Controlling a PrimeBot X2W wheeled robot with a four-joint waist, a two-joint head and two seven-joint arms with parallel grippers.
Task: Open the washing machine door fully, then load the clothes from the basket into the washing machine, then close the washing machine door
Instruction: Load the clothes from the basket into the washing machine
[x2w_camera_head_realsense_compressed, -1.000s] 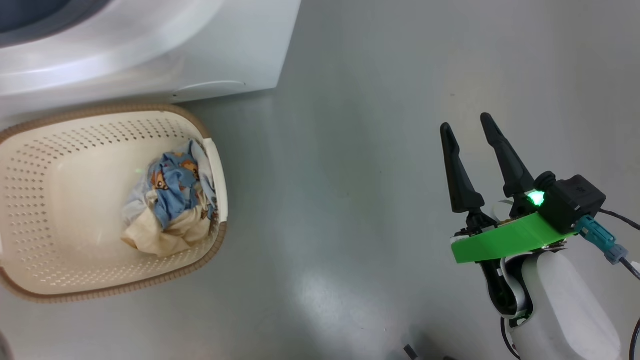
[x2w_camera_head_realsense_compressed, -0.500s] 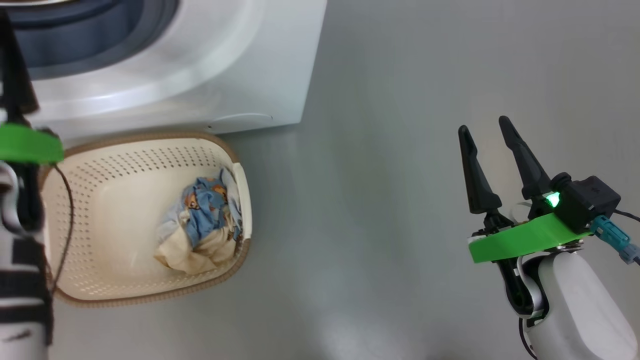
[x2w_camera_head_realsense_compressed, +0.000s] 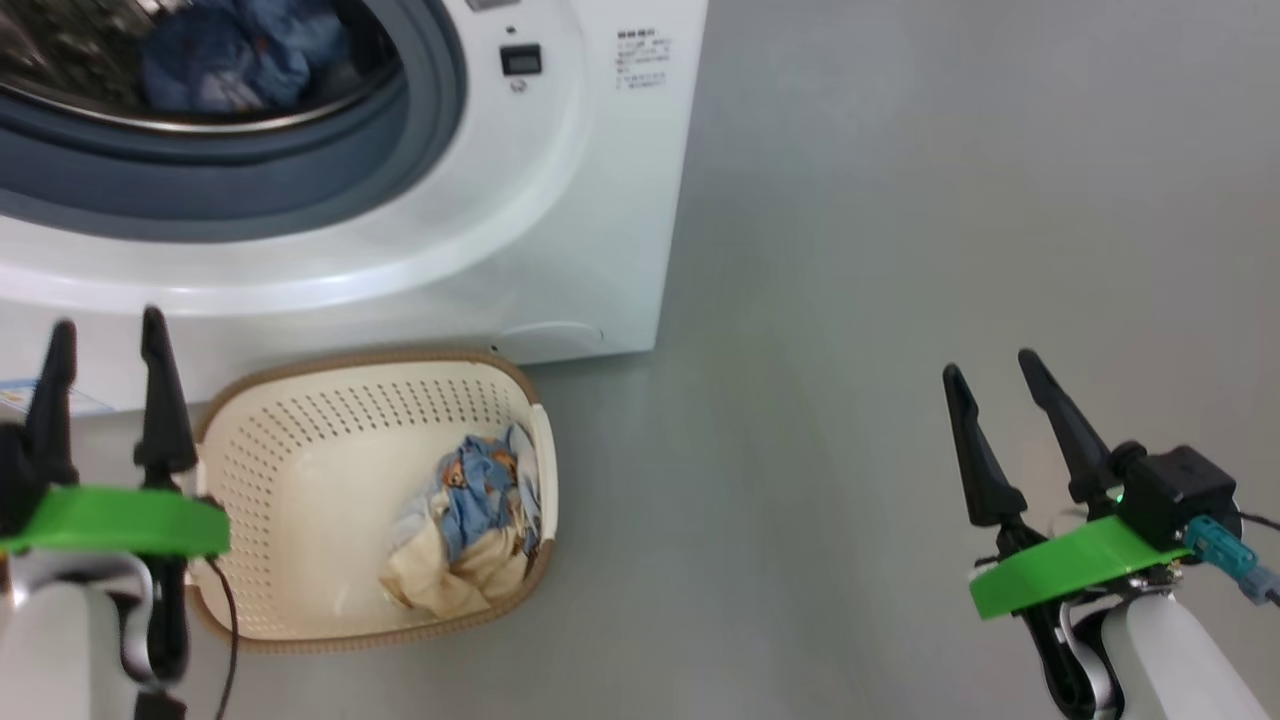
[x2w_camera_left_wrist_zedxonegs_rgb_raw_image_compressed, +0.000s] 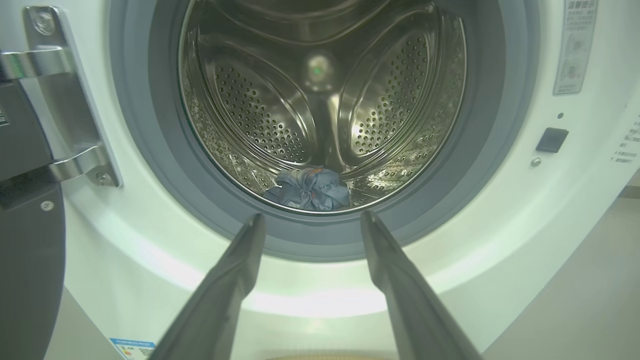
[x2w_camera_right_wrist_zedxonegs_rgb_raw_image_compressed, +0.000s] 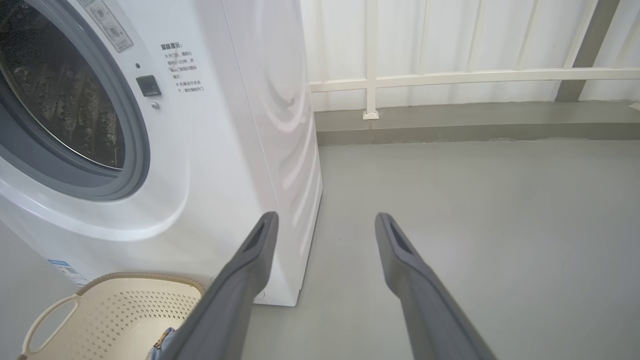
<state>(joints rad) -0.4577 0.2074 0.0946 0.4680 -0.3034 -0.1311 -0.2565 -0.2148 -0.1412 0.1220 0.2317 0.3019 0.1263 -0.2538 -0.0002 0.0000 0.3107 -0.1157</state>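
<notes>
The clothes (x2w_camera_head_realsense_compressed: 465, 520) are bunched at the right end of the basket (x2w_camera_head_realsense_compressed: 300, 470), which is set on the floor (x2w_camera_head_realsense_compressed: 800, 350) just in front of the washer (x2w_camera_head_realsense_compressed: 580, 200). A further blue piece (x2w_camera_left_wrist_zedxonegs_rgb_raw_image_compressed: 307, 189) is seen lying at the bottom of the drum (x2w_camera_left_wrist_zedxonegs_rgb_raw_image_compressed: 260, 115). The door (x2w_camera_left_wrist_zedxonegs_rgb_raw_image_compressed: 25, 280) is swung open to the left on its hinge (x2w_camera_left_wrist_zedxonegs_rgb_raw_image_compressed: 65, 100). The left gripper (x2w_camera_head_realsense_compressed: 107, 322) is held by the basket's left end and pointed at the drum, jaws spread wide and empty. The right gripper (x2w_camera_head_realsense_compressed: 989, 364) is held well apart over bare floor, likewise wide and empty.
</notes>
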